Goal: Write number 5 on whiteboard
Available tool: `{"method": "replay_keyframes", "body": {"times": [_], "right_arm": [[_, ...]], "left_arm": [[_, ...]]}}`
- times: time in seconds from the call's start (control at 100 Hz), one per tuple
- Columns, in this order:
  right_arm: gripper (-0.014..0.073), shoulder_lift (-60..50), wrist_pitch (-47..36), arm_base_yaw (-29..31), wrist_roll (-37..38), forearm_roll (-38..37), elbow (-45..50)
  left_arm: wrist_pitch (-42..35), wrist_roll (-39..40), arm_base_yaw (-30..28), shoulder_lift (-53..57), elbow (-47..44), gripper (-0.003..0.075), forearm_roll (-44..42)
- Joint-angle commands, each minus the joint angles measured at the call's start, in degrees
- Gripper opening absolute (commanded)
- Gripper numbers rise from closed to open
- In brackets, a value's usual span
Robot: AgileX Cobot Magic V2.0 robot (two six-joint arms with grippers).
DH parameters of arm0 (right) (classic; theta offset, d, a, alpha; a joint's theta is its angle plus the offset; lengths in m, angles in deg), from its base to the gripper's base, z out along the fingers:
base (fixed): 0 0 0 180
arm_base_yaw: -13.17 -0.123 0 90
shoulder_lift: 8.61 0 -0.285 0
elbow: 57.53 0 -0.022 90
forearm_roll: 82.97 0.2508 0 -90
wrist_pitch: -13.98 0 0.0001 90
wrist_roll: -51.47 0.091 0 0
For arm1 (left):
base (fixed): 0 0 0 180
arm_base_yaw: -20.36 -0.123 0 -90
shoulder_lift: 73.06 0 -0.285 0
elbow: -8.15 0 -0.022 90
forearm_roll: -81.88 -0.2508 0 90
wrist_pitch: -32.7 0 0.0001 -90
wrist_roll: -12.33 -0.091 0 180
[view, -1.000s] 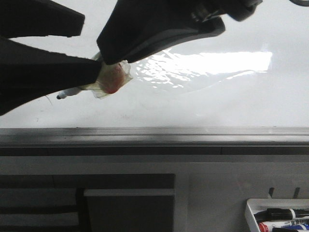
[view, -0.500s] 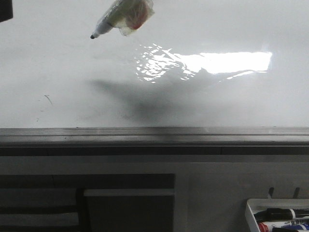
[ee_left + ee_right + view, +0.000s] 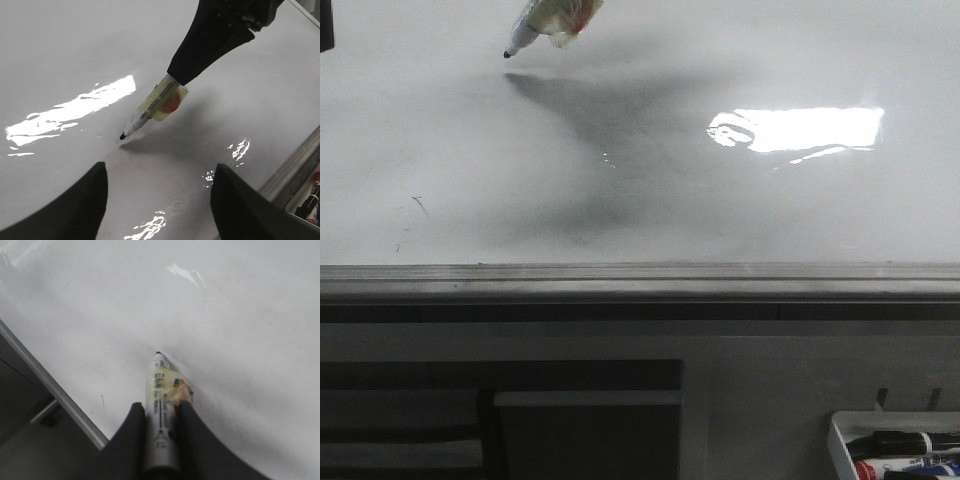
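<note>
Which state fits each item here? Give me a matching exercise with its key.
Items:
1. marker
2. left hand
3. whiteboard
4. tray

States:
A. open, holding nothing
B. no digit drawn yet
C. gripped by the right hand, tip down at the board
D. holds spare markers, below the board's rail

Pairs: 1-C, 2-A, 3-B, 4-D
</note>
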Motion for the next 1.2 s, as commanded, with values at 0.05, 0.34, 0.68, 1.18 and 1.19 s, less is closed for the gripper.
{"method": "replay_keyframes", "body": {"times": [0.05,0.34,0.68,1.18,1.19], "right_arm": [[-0.0053,-0.4,0.3,1.0,-0.7,-0.6,-0.7],[-0.0053,-0.8,-1.9,1.0,-0.3,0.3,3.6],[-0.0053,-2.7,1.5,1.4,-0.3,2.3,8.0],[-0.0053,-4.2,-4.4,-2.3,-0.4,1.2,3.6],[-0.0053,-4.2,-4.4,-2.1,-0.4,1.2,3.6]], "left_arm": [[-3.7,0.6,-0.2,0.2,1.5,0.0417,1.4],[-3.8,0.6,-0.2,0.2,1.5,0.0417,1.4],[-4.0,0.6,-0.2,0.2,1.5,0.0417,1.4],[-4.0,0.6,-0.2,0.2,1.5,0.0417,1.4],[-4.0,0.6,-0.2,0.2,1.5,0.0417,1.4]]}}
